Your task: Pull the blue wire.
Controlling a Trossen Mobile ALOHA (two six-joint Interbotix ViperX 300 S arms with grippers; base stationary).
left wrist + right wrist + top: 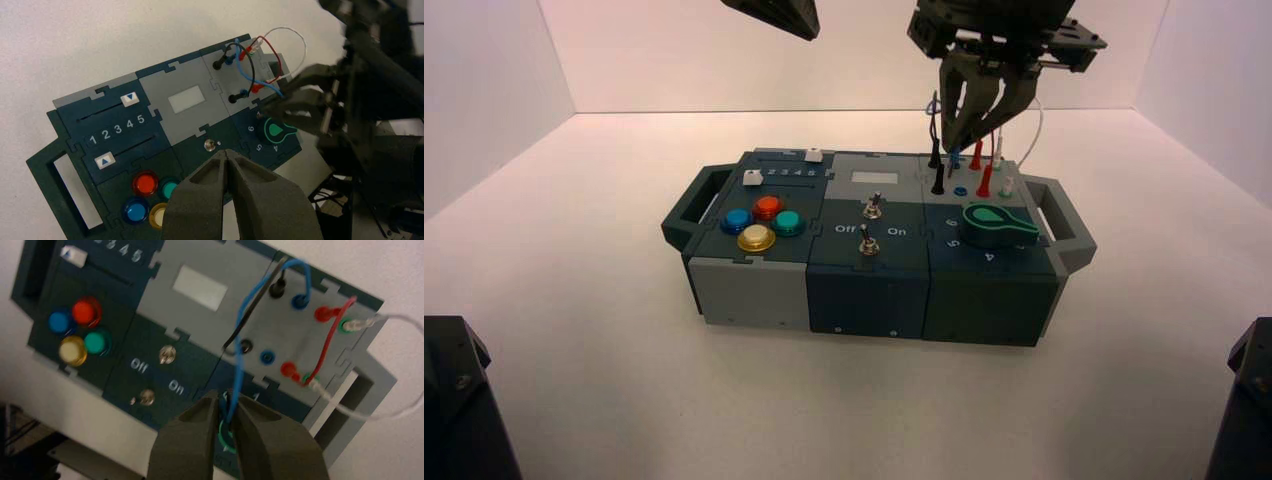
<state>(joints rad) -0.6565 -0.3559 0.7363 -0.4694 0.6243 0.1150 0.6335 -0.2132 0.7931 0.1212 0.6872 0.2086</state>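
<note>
Arms: black, bolted | wrist: bulky, dark | tool: apparently tapered, grey

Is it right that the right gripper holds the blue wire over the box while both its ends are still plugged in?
Only one end is plugged in, the right wrist view shows: the blue wire leaves one blue socket empty.

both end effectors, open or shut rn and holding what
Left end effector: closed, nothing visible in it, raised above the box.
Right end effector: closed on the blue wire, above the box's right side.
</note>
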